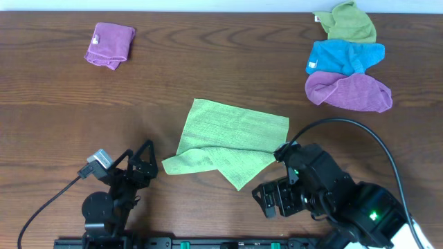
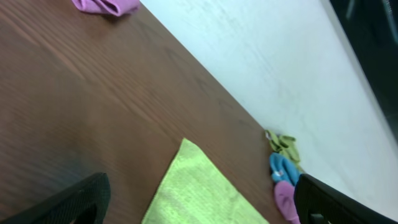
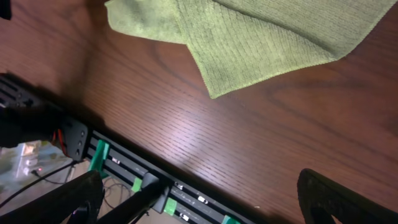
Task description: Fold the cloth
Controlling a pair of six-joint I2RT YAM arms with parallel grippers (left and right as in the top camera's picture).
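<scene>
The green cloth (image 1: 228, 142) lies on the brown wooden desk (image 1: 208, 62), about midway between the left and right edges and closer to the near edge. It is spread mostly flat. Its near-left part is doubled over into a soft bunched flap, and one corner points toward the near edge.

The left gripper (image 2: 202, 186) hangs raised by the near edge, just left of that flap, with its fingers spread wide and nothing between them. The right gripper (image 3: 199, 186) sits by the near edge beside the cloth's near-right corner, also spread wide and empty. Neither touches the cloth.

A folded purple cloth (image 1: 109, 45) rests near the far left corner. By the far right corner three more cloths overlap in a row: an olive one (image 1: 349, 22), a blue one (image 1: 342, 57) and a purple one (image 1: 349, 91). The olive and blue ones each show a small white tag, too small to read.

A black rail (image 3: 155, 186) with green clips runs along the near edge.
</scene>
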